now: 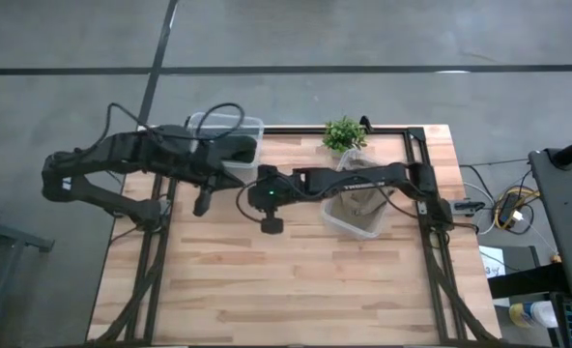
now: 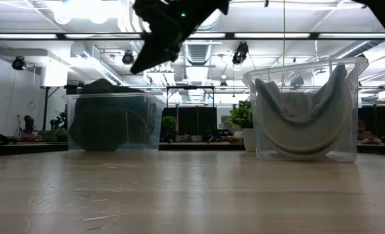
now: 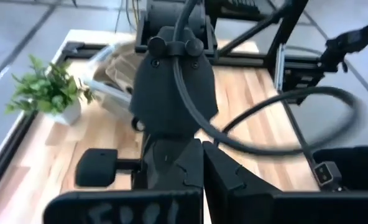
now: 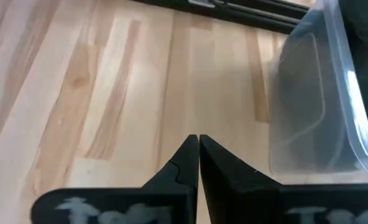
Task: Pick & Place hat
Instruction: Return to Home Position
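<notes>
High: left bin (image 1: pixel 255 126) & right bin (image 1: pixel 336 224) at rear of surface (image 1: pixel 296 290); brown cap (image 1: pixel 361 208) in right bin.
Low: dark cap (image 2: pixel 108 123) in left bin.
L wrist: left end effector (image 3: pixel 202 163) pinched closed, empty, facing right arm (image 3: pixel 171 93).
R wrist: right end effector (image 4: pixel 198 155) closed, empty, above bare wood beside left bin.
</notes>
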`<state>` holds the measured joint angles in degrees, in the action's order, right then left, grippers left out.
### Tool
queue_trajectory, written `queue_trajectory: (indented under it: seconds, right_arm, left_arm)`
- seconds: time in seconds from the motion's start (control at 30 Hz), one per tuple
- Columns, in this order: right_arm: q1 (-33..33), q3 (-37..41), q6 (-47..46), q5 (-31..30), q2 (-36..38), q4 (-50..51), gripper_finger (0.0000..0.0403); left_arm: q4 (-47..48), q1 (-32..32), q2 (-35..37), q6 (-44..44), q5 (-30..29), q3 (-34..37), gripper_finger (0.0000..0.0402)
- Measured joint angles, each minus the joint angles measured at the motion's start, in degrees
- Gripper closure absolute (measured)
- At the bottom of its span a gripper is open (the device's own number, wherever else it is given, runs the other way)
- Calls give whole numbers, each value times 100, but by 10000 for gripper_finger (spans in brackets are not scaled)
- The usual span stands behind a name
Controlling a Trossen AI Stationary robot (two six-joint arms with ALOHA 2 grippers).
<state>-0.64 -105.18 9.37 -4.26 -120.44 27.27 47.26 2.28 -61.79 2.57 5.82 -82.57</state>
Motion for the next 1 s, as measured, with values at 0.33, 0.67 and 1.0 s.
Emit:
queue_trajectory:
  seconds: [0.33, 0.67, 1.0]
  right_arm:
    - [9, 2114, -105, 29, 1766, -1325, 395]
    - [25, 4611, -517, 685, 4242, -2989, 395]
    - [31, 6376, -1040, 708, 6557, -3353, 394]
  left_arm:
    - [-707, -98, 1204, 11, -564, 703, 401]
    - [-1772, -98, 2336, -2, -598, 2037, 401]
    - [-2693, -96, 3224, 233, -694, 3551, 401]
